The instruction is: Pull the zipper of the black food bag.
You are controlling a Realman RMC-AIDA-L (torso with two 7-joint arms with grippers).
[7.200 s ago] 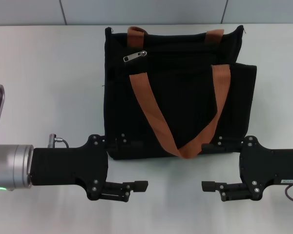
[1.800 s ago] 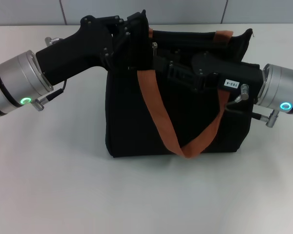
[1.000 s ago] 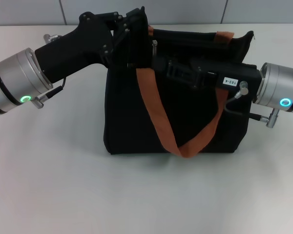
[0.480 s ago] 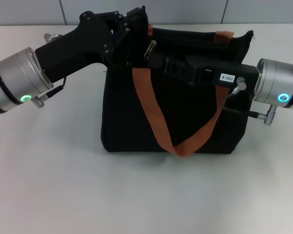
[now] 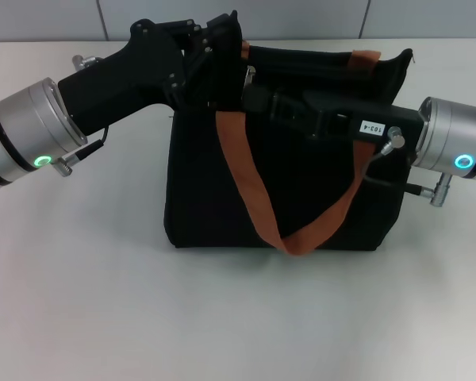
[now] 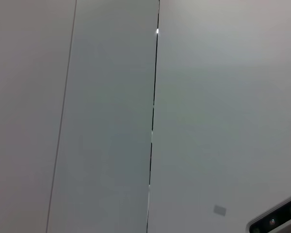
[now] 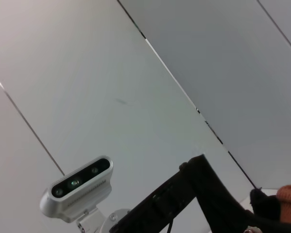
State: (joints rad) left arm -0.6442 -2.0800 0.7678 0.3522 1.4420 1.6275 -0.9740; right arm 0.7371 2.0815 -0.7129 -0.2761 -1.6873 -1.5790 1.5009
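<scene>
The black food bag (image 5: pixel 301 190) stands upright on the white table (image 5: pixel 103 302), with its orange-brown strap (image 5: pixel 246 182) hanging down the front. My left gripper (image 5: pixel 216 49) reaches in from the left and is shut on the bag's top left corner. My right gripper (image 5: pixel 250 97) lies across the top edge from the right, its tip at the left end of the zip track. The silver zipper pull (image 5: pixel 247 75) shows as a small glint just above that tip; whether it is gripped is hidden. A bit of orange strap (image 7: pixel 288 201) shows in the right wrist view.
Wall panels stand behind the table's far edge. The left wrist view shows wall panels and the corner of a camera. The right wrist view shows a wall and a grey camera on a mount (image 7: pixel 77 187). Bare table lies in front of and beside the bag.
Both arms rose from the table's front to the bag's top. The bag stayed upright. In the last second my right gripper edged left along the top and the pull tilted.
</scene>
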